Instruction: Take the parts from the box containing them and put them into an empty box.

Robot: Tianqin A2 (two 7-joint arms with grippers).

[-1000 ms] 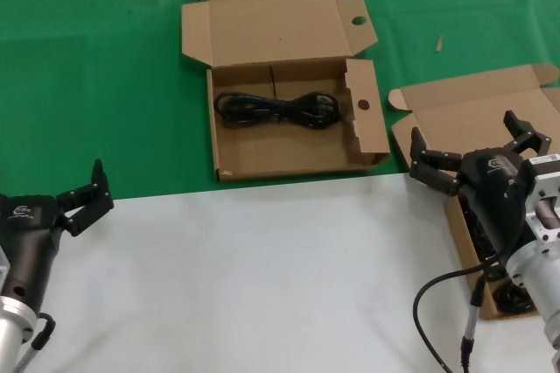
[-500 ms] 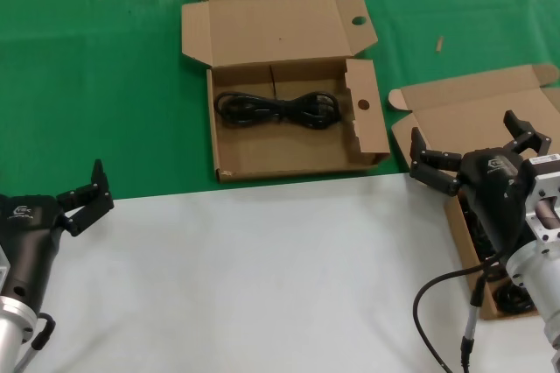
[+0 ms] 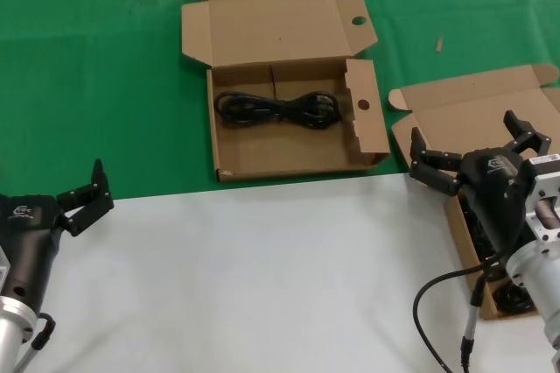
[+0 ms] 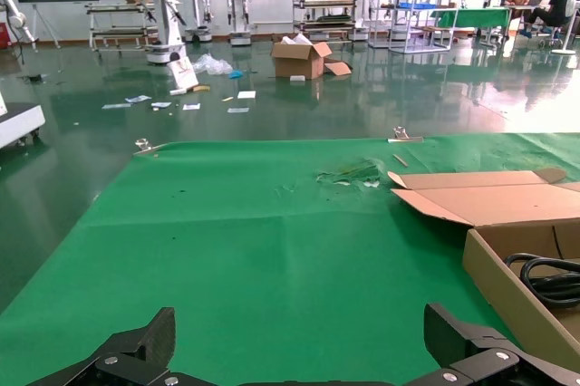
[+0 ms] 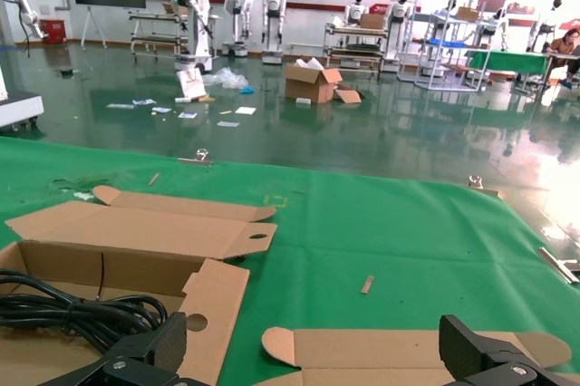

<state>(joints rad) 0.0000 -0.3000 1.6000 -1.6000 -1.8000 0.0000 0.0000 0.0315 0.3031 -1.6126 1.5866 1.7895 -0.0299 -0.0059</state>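
The right gripper [image 3: 471, 152] hangs with its fingers spread wide and nothing between them, over the plain-lidded box [image 3: 477, 115] at the table's right edge, whose lid lies folded back. Dark cable bundles [image 3: 516, 299] show in that box beside the arm, mostly hidden by it. A small white logo sits on the gripper's black housing; its lettering is too small to read.

The left gripper [image 3: 86, 195] hangs at the near left over the white sheet [image 3: 262, 277], fingers likewise parted and empty, bearing the same unreadable logo.

Farther back on the green mat [image 3: 87, 84] stands the box with round holes [image 3: 289, 119], lid open, with one black coiled cable bundle [image 3: 278, 109] lying across its floor. No printing is visible on either box
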